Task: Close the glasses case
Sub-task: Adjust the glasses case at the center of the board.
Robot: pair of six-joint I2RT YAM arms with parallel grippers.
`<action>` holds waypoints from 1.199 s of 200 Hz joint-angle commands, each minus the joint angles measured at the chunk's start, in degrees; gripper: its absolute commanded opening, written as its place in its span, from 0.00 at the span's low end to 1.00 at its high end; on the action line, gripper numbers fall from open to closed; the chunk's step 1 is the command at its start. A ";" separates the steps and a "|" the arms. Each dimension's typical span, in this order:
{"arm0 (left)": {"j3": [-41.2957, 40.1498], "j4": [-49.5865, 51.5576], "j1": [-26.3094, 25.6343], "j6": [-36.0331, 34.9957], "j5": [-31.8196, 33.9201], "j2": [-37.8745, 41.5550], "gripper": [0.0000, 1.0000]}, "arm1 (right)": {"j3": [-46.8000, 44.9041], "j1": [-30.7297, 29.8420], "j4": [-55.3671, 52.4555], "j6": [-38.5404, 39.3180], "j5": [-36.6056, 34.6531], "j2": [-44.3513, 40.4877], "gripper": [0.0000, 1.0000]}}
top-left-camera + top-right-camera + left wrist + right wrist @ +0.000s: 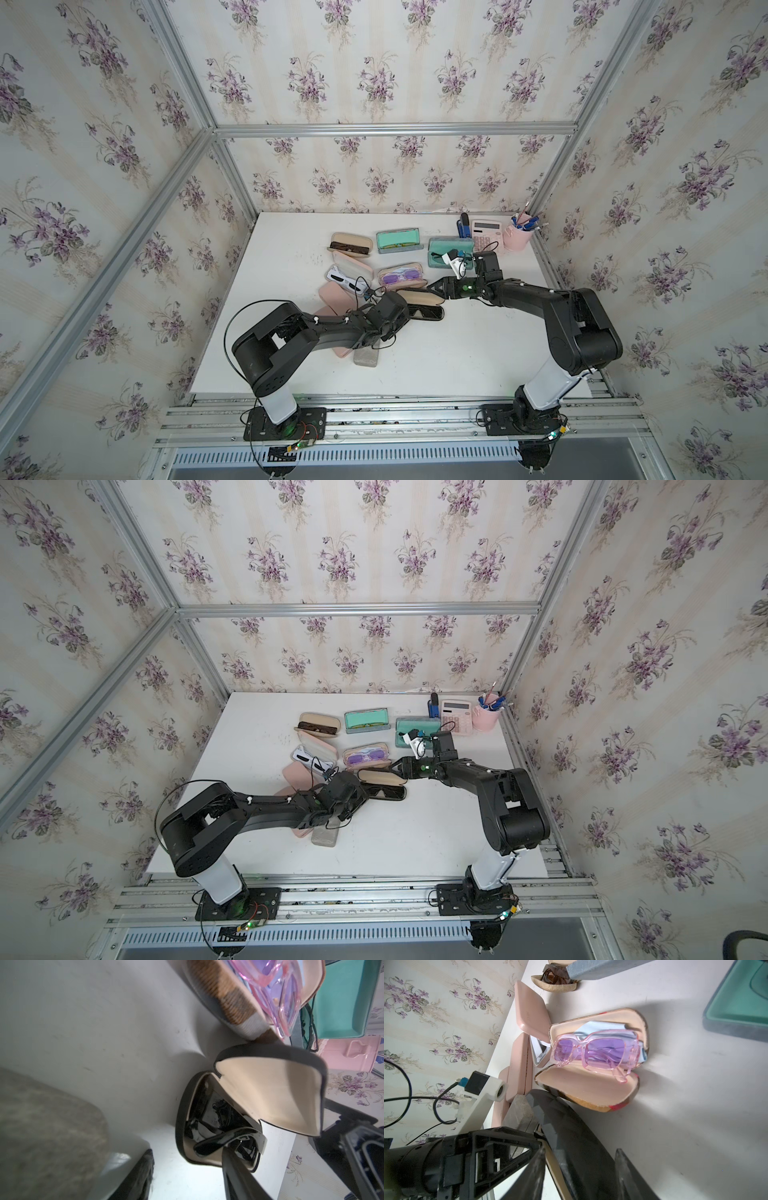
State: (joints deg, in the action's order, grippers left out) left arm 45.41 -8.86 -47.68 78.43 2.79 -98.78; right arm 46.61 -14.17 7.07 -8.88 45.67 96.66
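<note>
**Robot arms at work on a glasses case.** An open black glasses case point(420, 306) is pictured at the middle of the white tabletop point(457, 357), flanked at either end by two robot arms. Its beige-lined lid point(270, 1088) is raised at a slant over a base point(181, 1118) in which black sunglasses point(216, 1142) are folded.

The left hand point(187, 1148) is set at one end of the base, apparently so that the case can be steadied against sliding when the lid is lowered. One of its fingers point(234, 1172) is laid over the sunglasses inside, and the other is placed outside the wall. A strip of lit tabletop is seen between that outer finger and the case, so the hand is judged to be about half spread, with nothing clasped.

The right hand point(580, 1149) is positioned at the opposite end, where the lid is probably most easily levered. The lid's black shell is seen between its fingers point(629, 1172), which are likewise parted about halfway. Whether the lid is pinched or merely straddled cannot be told.

Just beyond, a plaid case point(591, 1093) holding pink glasses point(593, 1051) is seen open. A closed pink case point(332, 293) and a grey case point(366, 358) are seen near the left arm. The lid is not yet shut, and the closing is judged barely begun.
</note>
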 commanded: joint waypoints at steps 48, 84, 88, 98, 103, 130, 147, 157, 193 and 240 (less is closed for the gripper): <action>-1.35 6.00 0.22 -1.88 -0.24 -0.70 0.52 | -5.19 -2.58 3.48 -1.00 -2.63 -3.64 0.45; -1.26 6.04 0.22 -2.44 -0.50 -1.02 0.52 | -8.13 -2.88 5.99 -2.22 -3.92 -5.24 0.39; -1.29 5.91 0.21 -2.41 -0.50 -1.10 0.51 | -8.42 -2.88 6.37 -2.42 -3.92 -5.38 0.38; -1.37 5.83 0.20 -2.45 -0.55 -1.08 0.51 | -8.87 -3.01 6.86 -2.65 -3.88 -5.58 0.36; -1.46 5.81 0.22 -2.41 -0.55 -1.22 0.51 | -8.92 -3.09 6.90 -2.70 -3.99 -5.61 0.35; -1.74 5.57 0.24 -2.63 -0.68 -1.42 0.49 | -9.74 -3.70 7.38 -2.79 -4.79 -5.78 0.30; -1.99 5.16 0.27 -2.61 -0.83 -1.83 0.48 | -10.93 -4.28 8.66 -3.10 -5.88 -6.92 0.27; -2.08 4.93 0.31 -2.58 -1.02 -2.17 0.48 | -11.64 -4.49 9.29 -3.31 -6.52 -7.63 0.26; -2.08 4.18 0.31 -2.66 -1.64 -3.03 0.47 | -13.36 -5.36 9.45 -3.24 -7.61 -10.85 0.22; -2.38 3.39 0.28 -2.58 -2.08 -3.84 0.45 | -13.76 -8.39 7.31 -2.46 -8.97 -14.19 0.21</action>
State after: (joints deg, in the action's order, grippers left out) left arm 44.03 -15.92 -47.48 76.53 2.17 -101.32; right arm 32.77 -21.17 14.68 -11.97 38.02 83.81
